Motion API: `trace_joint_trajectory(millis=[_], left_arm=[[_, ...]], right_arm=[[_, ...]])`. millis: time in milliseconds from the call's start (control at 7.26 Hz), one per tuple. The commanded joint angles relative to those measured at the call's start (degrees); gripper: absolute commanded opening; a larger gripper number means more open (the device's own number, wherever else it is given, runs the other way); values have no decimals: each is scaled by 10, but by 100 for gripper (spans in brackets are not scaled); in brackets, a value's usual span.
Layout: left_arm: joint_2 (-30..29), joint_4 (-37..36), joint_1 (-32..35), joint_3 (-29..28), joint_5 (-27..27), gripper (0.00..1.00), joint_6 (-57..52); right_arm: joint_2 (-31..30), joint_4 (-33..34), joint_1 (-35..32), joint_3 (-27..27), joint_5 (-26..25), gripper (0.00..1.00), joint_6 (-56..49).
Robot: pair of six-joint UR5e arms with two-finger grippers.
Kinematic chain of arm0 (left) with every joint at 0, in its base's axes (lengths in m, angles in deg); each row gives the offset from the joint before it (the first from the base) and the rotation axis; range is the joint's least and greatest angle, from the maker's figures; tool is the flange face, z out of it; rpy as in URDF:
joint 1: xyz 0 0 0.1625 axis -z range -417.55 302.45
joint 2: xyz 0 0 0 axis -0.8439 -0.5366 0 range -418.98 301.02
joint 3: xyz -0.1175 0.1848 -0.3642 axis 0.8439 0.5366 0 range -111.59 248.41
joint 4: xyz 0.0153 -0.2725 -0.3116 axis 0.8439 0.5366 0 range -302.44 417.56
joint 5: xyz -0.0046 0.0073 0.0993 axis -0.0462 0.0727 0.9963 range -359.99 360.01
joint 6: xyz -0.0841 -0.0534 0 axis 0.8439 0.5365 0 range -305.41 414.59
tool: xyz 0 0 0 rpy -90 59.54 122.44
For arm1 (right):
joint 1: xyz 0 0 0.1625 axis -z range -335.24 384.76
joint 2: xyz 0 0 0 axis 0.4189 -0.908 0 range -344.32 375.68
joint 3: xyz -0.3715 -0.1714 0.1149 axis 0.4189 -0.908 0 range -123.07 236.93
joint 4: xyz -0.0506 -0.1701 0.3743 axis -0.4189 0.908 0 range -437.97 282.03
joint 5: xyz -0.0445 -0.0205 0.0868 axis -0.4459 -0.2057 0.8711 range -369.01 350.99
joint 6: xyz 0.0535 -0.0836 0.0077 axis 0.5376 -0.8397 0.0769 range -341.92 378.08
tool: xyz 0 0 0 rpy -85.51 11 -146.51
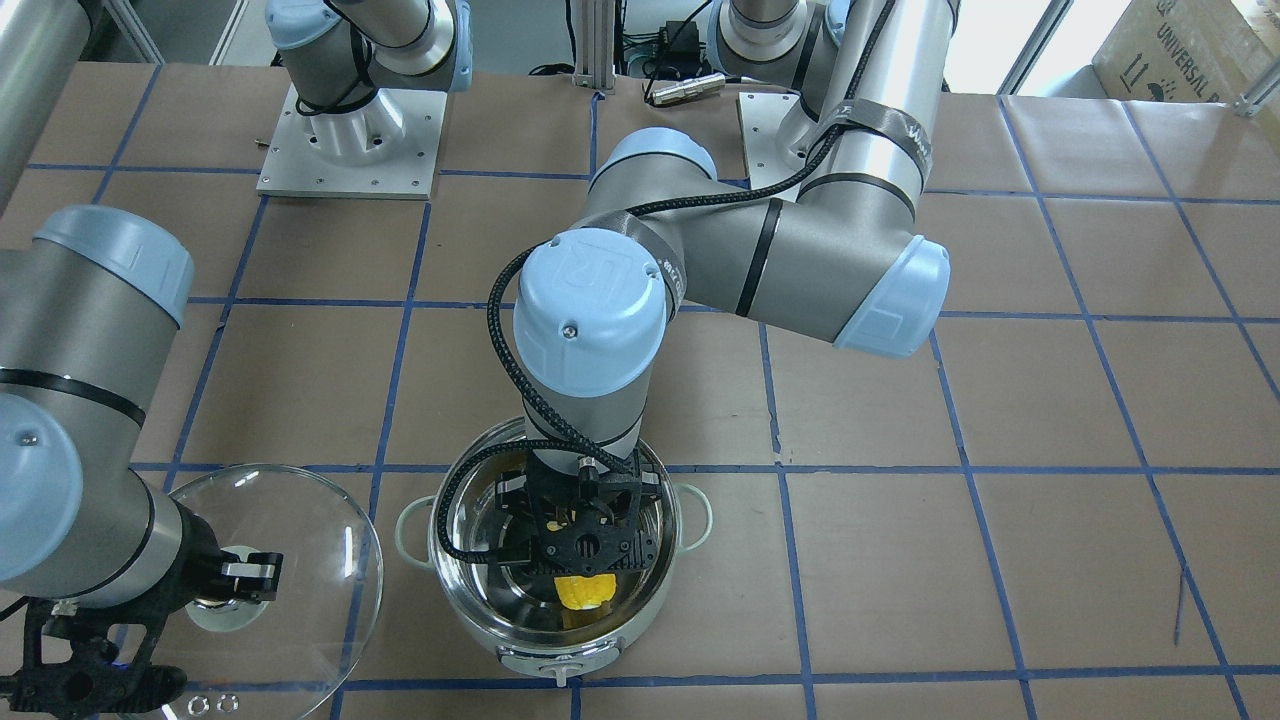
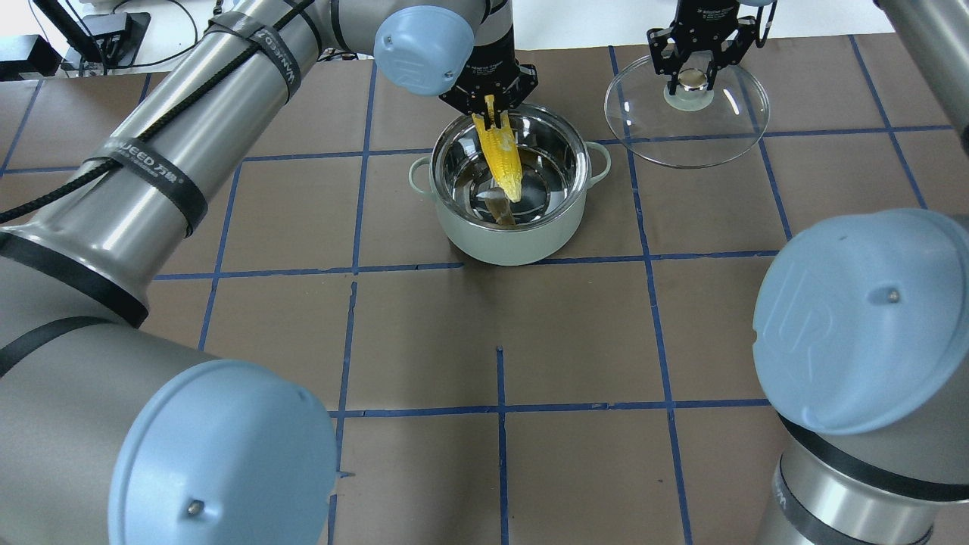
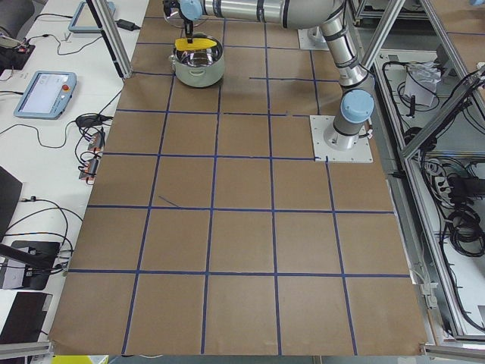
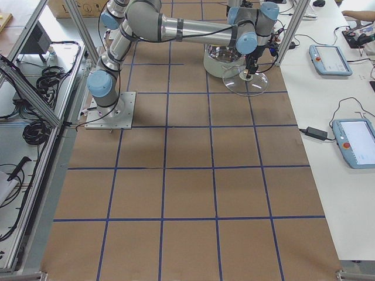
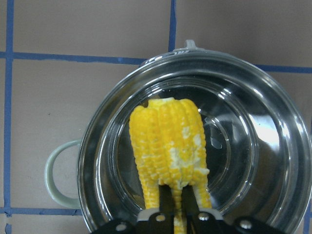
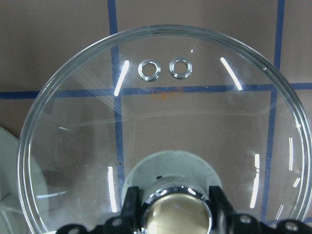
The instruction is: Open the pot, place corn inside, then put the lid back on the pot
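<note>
While in left hand (image 2: 488,106), corn (image 2: 503,155) roughly level over pot (image 2: 522,235).

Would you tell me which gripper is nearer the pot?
Left. The left gripper hangs over the pot, holding the corn; the right gripper grips the lid beside it.

I'm running this in a robot lab, I think: teach pendants (image 4: 330,60), aluminium framing (image 4: 292,30), cable bundles (image 3: 462,220), tape-gridded tabletop (image 3: 242,243).
</note>
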Motion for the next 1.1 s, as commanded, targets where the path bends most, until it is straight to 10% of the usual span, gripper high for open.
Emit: trace_joint_trajectory(millis=[0, 688, 964], left_arm=[[-4, 6, 2, 1, 2, 100, 3], [18, 47, -36, 7, 5, 100, -121], [79, 168, -122, 9, 6, 100, -262]], right_arm=[[-1, 0, -2, -1, -2, 21, -1], [-22, -8, -18, -12, 5, 21, 8], [-27, -6, -93, -8, 6, 21, 64]])
